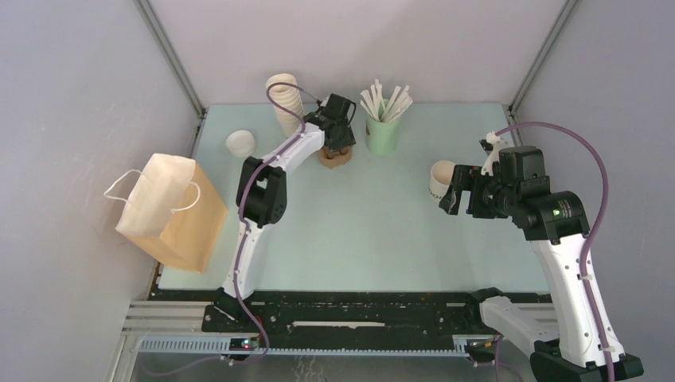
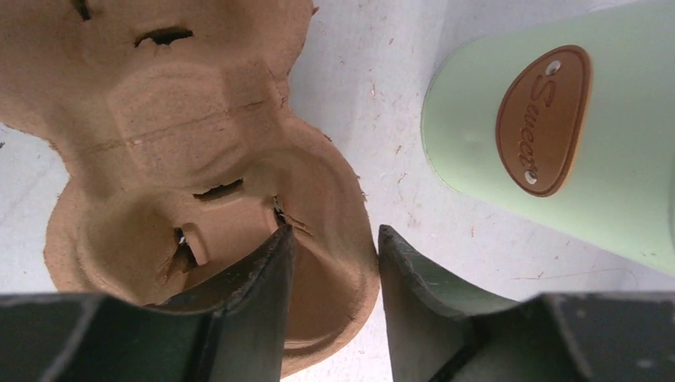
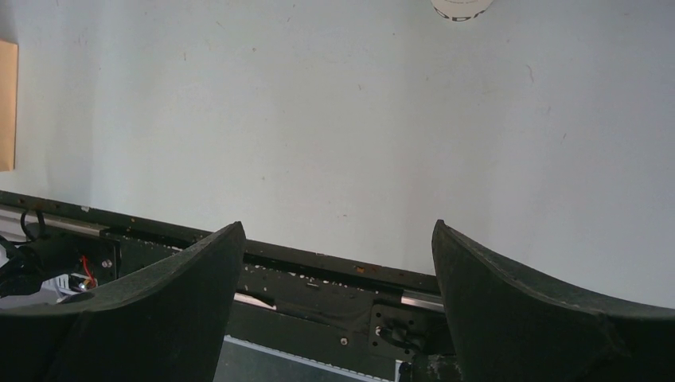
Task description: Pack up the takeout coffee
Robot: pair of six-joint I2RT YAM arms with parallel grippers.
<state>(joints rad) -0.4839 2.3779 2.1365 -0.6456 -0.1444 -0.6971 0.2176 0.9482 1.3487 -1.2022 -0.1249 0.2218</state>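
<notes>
The takeout coffee cup (image 1: 440,178), small and cream-white with dark lettering, stands upright at mid-right; only its base shows at the top of the right wrist view (image 3: 462,7). Its white round lid (image 1: 240,143) lies at the back left. My right gripper (image 1: 451,199) is open and empty just beside the cup, its jaws wide apart (image 3: 338,239). My left gripper (image 1: 338,135) is at the back, closing over the wall of a brown pulp cup carrier (image 2: 199,159): one finger sits inside a well, the other outside the rim (image 2: 334,239).
A stack of nested cups (image 1: 284,99) stands at the back. A pale green cup (image 1: 383,134) of white sticks stands right of the carrier, close to my left gripper (image 2: 557,127). A brown paper bag (image 1: 171,211) stands open at the left.
</notes>
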